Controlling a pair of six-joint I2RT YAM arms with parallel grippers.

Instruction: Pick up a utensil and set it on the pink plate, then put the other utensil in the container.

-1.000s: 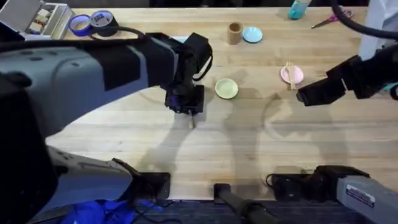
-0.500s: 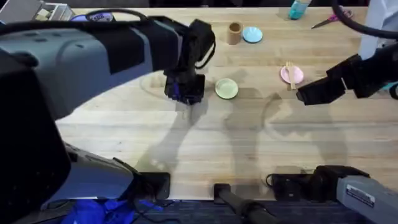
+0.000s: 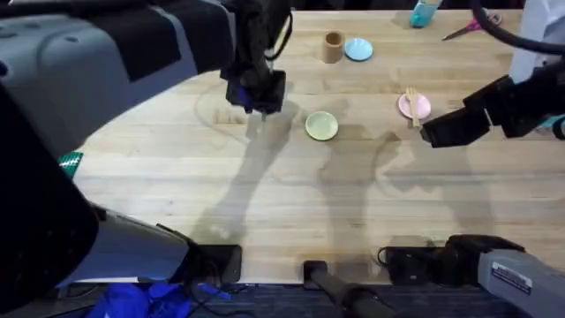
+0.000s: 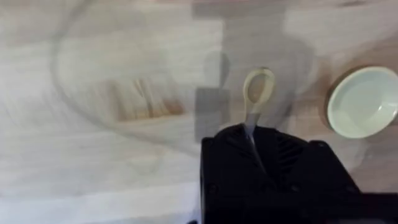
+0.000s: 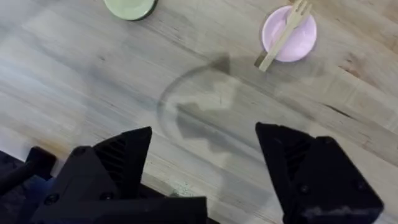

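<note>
Left tool (image 4: 252, 134) grips the wooden spoon (image 4: 256, 93) at upper centre; right tool (image 5: 205, 165) gapes empty; wooden fork (image 5: 285, 34) lies across the pink plate (image 5: 277, 45).

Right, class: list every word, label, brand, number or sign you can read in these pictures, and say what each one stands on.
None can be read.
White label on the right arm's base: dark print, too small and blurred to read.
Wooden spoon, wooden fork, pink plate, yellow-green plate, brown cup: no markings visible.
</note>
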